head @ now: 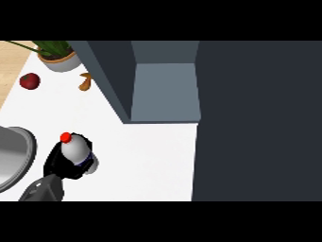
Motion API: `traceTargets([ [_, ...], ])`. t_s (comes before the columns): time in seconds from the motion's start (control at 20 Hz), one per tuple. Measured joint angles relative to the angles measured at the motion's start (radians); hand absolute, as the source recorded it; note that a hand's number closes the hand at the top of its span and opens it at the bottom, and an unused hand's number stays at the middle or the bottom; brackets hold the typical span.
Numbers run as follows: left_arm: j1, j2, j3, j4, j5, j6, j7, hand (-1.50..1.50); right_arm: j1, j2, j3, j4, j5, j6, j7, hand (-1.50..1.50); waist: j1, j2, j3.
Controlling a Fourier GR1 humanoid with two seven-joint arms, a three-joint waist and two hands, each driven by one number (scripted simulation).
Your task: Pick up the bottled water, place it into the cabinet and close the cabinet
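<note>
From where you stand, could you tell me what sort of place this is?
Probably a kitchen: a white counter with an open cabinet, a large grey cylinder at the left, and a potted plant.

White counter with potted plant, red apple and small brown item.

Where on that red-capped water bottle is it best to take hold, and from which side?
Round the body, below the red cap. The bottled water stands upright on the white counter, so its rounded side suits a wrap from the near side. The left hand is already curled round it that way, leaving the cap free.
</note>
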Motion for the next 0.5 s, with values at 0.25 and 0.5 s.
traceTargets([
  [0.25, 0.035, -0.029, 0.024, -0.032, 0.035, 0.073, -0.077, 1.5, 0.013, -0.003, 0.001, -0.014, -0.004, -0.005, 0.003, -1.5, 0.002, -0.003, 0.002],
  [0.5, 0.045, -0.047, 0.039, -0.059, 0.094, 0.073, -0.053, 1.5, 0.03, 0.002, 0.021, -0.033, 0.008, -0.02, 0.013, -1.5, 0.005, -0.003, 0.002],
])
